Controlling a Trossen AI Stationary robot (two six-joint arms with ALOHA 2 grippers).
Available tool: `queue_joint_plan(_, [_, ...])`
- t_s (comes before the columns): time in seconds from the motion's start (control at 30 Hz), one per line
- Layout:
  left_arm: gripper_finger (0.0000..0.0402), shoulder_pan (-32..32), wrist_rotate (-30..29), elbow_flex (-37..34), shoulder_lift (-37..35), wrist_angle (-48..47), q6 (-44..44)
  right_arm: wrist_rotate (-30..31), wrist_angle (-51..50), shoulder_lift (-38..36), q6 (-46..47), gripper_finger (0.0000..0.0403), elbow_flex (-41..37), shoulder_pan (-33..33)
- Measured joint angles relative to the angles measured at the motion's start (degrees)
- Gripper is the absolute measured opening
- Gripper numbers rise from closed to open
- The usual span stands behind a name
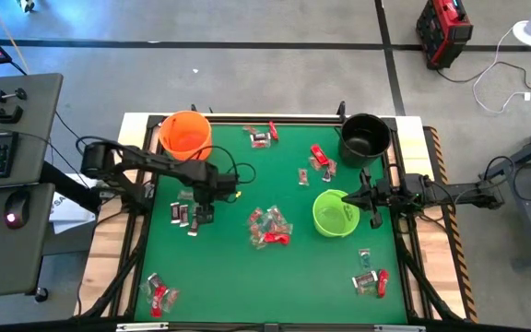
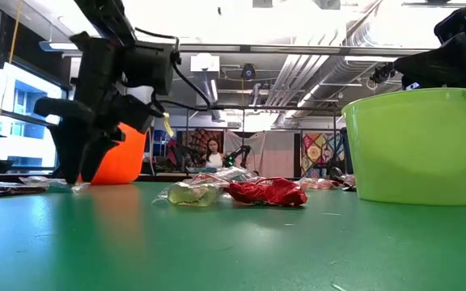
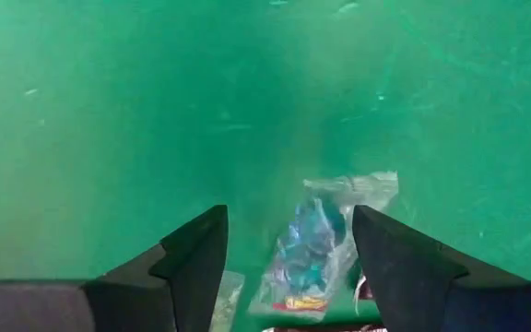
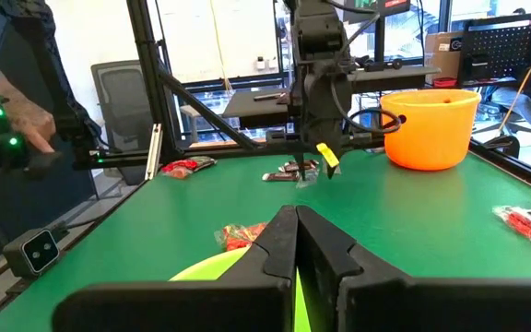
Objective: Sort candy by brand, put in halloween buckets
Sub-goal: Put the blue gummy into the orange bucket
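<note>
Three buckets stood on the green table point(image 1: 238, 277): orange bucket point(image 1: 185, 135), black bucket point(image 1: 364, 136) and lime green bucket point(image 1: 336, 213), contents unseen. No wrapper writing was legible. The left gripper point(image 1: 196, 214) hung part open, holding nothing, over a silvery-clear candy point(image 3: 316, 244) between its fingers. The right gripper point(image 1: 348, 197), shut, hovered above the green bucket.

No writing could be read anywhere: the printing on the candy point(image 1: 269, 227) wrappers was too small and blurred, and the three buckets point(image 1: 186, 135) bore no legible label or sign.
</note>
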Motion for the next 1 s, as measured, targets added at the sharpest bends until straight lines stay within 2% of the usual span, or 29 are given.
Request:
queue_joint_plan(0.1, [0.0225,0.0,3.3,-1.1,0.5,2.7,1.0,0.0,0.0,0.0,0.0,0.0000,0.0,0.0])
queue_joint_plan(0.17, [0.0223,0.0,3.4,-1.8,0.5,3.6,0.5,0.0,0.0,0.0,0.0,0.0000,0.0,0.0])
queue_joint_plan(0.27, [0.0196,0.0,2.9,-1.7,0.7,3.5,0.1,0.0,0.0,0.0,0.0,0.0000,0.0,0.0])
queue_joint_plan(0.33, [0.0155,0.0,2.9,-1.1,0.1,3.0,0.1,0.0,0.0,0.0,0.0,0.0000,0.0,0.0])
queue_joint_plan(0.47, [0.0030,0.4,5.3,3.1,-3.5,1.3,0.7,0.0,0.0,0.0,0.0,0.0000,0.0,0.0])
queue_joint_plan(0.5, [0.0016,0.8,6.3,4.5,-4.7,0.2,0.5,0.0,0.0,0.0,0.0,0.0000,0.0,0.0])
queue_joint_plan(0.73, [0.0003,3.8,5.0,16.5,-18.3,-5.3,-1.6,0.0,0.0,0.0,0.0,0.0000,0.0,0.0])
queue_joint_plan(0.87, [0.0018,4.2,4.0,15.0,-23.0,-7.4,-3.4,0.0,0.0,0.0,0.0,0.0000,0.0,0.0])
queue_joint_plan(1.0, [0.0060,1.6,3.9,8.4,-22.7,-9.0,-3.8,0.0,0.0,0.0,0.0,0.0000,0.0,0.0])
